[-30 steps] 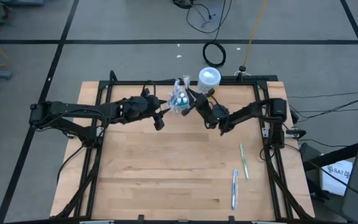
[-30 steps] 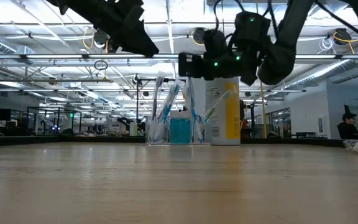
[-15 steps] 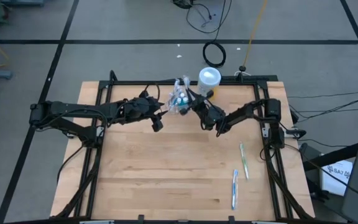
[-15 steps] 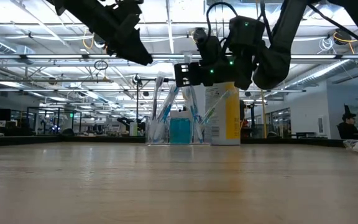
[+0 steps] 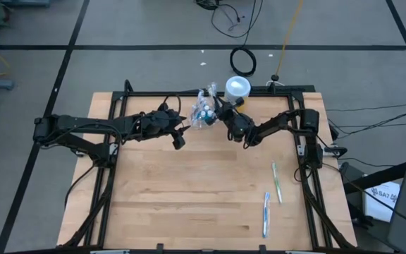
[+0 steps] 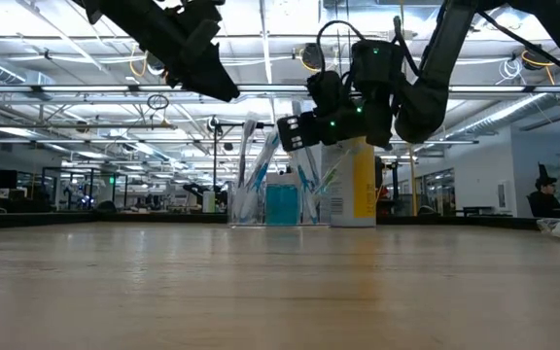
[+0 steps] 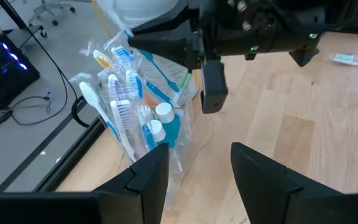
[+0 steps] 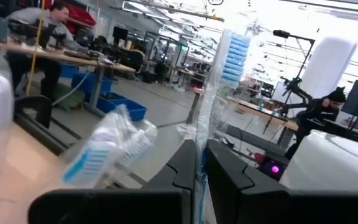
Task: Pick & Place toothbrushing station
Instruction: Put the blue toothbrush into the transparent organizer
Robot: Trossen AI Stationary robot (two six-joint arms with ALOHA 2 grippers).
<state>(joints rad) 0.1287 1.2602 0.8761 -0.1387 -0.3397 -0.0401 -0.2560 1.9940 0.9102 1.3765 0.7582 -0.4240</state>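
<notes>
A clear plastic cup (image 5: 203, 113) stands at the table's far edge, full of wrapped toothbrushes (image 7: 118, 93) and teal toothpaste tubes (image 6: 282, 204). My right gripper (image 5: 221, 111) hovers right beside the cup, on its right and at the height of the brush heads (image 6: 293, 131). It is shut on a wrapped toothbrush (image 8: 229, 56) with blue bristles. My left gripper (image 5: 179, 138) hangs open above the table to the cup's near left, its fingers (image 7: 146, 177) empty. Two more toothbrushes (image 5: 276, 182) (image 5: 266, 214) lie flat on the table at the near right. My right gripper pinches the wrapped toothbrush by its handle (image 8: 200, 158) between its two fingers. The brush stands up out of the fingers, bristle head on top. Its lower end is hidden by the fingers, so whether it reaches into the cup cannot be told.
A yellow canister with a white lid (image 5: 237, 87) stands just right of the cup, behind my right gripper. Black frame rails (image 5: 111, 152) run along the table's left, right and far edges. The bare wooden tabletop (image 5: 189, 197) stretches toward the near edge.
My right gripper has moved toward the table's far edge and the cup, sinking a little and rolling at the wrist, still shut on the toothbrush. The cup has stayed where it was.
</notes>
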